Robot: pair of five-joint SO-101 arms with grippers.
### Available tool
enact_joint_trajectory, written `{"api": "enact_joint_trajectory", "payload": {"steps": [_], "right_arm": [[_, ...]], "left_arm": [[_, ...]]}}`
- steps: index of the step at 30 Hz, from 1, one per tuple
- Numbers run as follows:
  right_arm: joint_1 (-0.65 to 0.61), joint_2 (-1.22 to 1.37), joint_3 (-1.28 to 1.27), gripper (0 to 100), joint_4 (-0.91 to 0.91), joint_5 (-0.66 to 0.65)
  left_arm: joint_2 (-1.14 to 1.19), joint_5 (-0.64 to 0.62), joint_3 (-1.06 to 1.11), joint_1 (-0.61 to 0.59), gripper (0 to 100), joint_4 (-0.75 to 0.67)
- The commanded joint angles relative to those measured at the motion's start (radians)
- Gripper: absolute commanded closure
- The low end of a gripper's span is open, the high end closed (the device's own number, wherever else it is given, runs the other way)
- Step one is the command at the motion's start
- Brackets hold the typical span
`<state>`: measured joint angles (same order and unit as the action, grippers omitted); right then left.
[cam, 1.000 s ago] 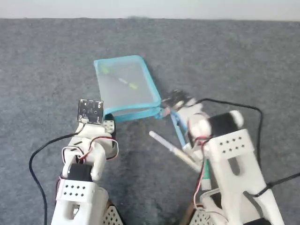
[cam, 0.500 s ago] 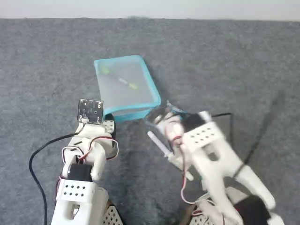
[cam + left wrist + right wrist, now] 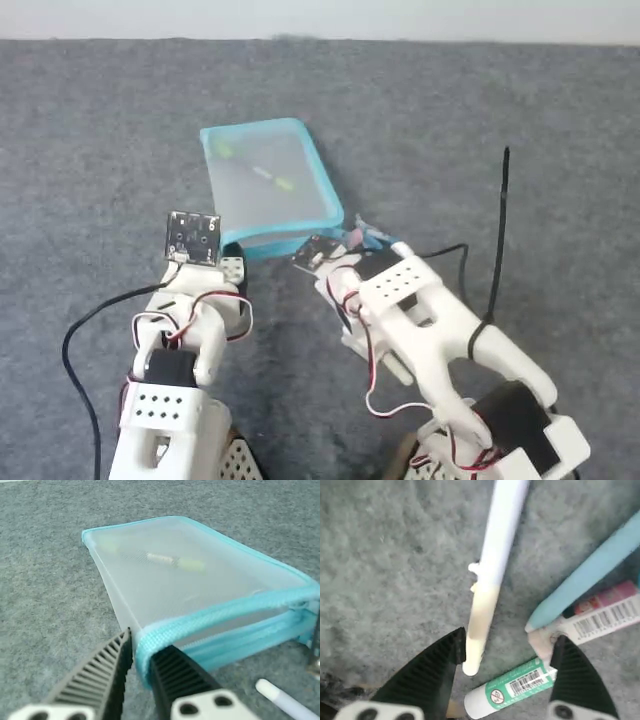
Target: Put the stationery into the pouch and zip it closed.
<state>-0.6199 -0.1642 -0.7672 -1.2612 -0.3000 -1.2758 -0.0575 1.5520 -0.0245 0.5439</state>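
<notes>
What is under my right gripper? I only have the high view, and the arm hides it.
Observer: The right gripper is open over the white pen, with the pen's cream end between its jaws.
Operator: Anything else close by down there?
Observer: A blue pen and a green-labelled pen lie right beside the white one.
Operator: And the left gripper, is it on anything?
Observer: Yes, the left gripper is shut on the teal zip edge of the pouch, at a corner.
</notes>
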Motion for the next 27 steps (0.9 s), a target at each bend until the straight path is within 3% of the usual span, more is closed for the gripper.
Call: {"api": "enact_joint_trajectory", "payload": {"steps": [1, 8, 16, 24, 27], "right_arm": [[-0.045, -0.016, -0.015, 77.7, 0.025, 0.020], [-0.147, -0.239, -0.120, 75.0, 0.065, 0.020], [-0.147, -0.101, -0.153, 75.2, 0.113, 0.021], [-0.142, 0.038, -0.150, 99.6, 0.168, 0.018], [-0.087, 0.004, -0.130, 99.1, 0.156, 0.017]], "left_arm": [[-0.017, -0.005, -0.002, 0.003, 99, -0.028], [-0.017, -0.003, -0.005, 0.003, 99, -0.028], [-0.017, -0.003, -0.005, 0.002, 99, -0.028], [-0.017, -0.003, -0.005, -0.002, 99, -0.028], [-0.017, -0.003, -0.005, 0.002, 99, -0.028]]}}
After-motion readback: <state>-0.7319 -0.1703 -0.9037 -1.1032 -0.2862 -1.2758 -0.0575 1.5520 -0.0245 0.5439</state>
